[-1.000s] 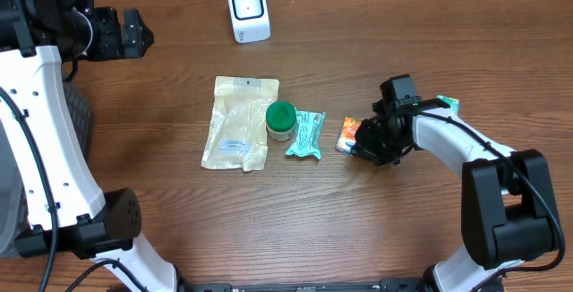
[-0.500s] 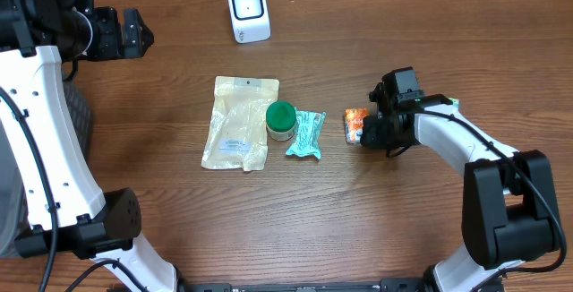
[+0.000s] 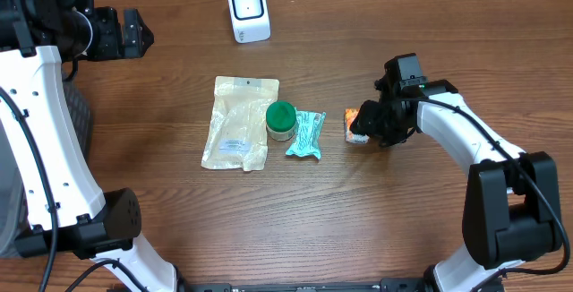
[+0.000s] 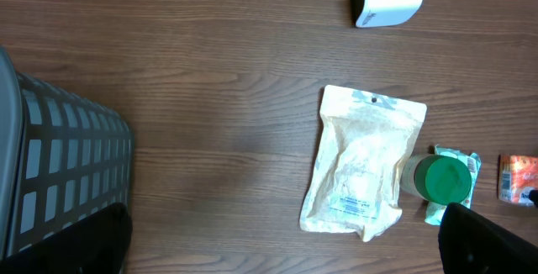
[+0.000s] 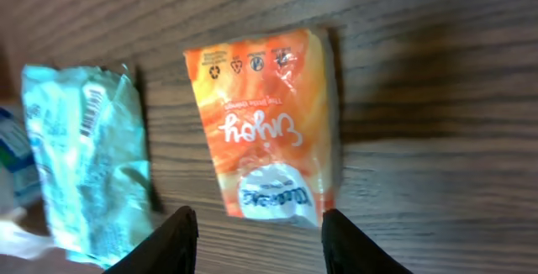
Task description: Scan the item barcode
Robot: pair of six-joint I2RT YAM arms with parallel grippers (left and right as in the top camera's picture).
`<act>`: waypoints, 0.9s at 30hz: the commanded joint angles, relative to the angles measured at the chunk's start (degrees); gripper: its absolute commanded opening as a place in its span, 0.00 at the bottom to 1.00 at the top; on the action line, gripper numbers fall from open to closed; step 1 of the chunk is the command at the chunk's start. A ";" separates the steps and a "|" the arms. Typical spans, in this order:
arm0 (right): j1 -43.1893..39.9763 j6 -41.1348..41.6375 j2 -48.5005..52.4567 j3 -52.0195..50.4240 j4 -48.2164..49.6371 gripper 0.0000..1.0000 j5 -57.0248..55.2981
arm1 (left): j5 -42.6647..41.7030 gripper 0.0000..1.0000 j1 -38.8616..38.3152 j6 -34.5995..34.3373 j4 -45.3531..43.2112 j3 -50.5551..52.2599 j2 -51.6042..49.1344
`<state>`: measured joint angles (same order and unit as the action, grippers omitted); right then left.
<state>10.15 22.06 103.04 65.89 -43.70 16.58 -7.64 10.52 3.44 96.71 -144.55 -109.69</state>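
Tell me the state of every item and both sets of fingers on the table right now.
Orange packet: flat on the table, print up, not gripped.
Teal packet: lying flat, barcode facing up.
Green-lidded jar: upright, lid on.
Beige pouch: lying flat, label up.
Scanner: standing upright.
Left gripper: fingers open, empty.
Right gripper: fingers open, above the edge of the orange packet.
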 commanded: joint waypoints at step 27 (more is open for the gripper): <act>-0.26 12.83 1.36 -8.92 10.10 0.25 -3.52 | 0.17 1.00 0.22 0.87 0.09 0.07 -0.13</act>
<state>10.15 34.26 103.18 58.43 -34.28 13.30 -7.64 10.52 3.44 96.71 -144.55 -109.69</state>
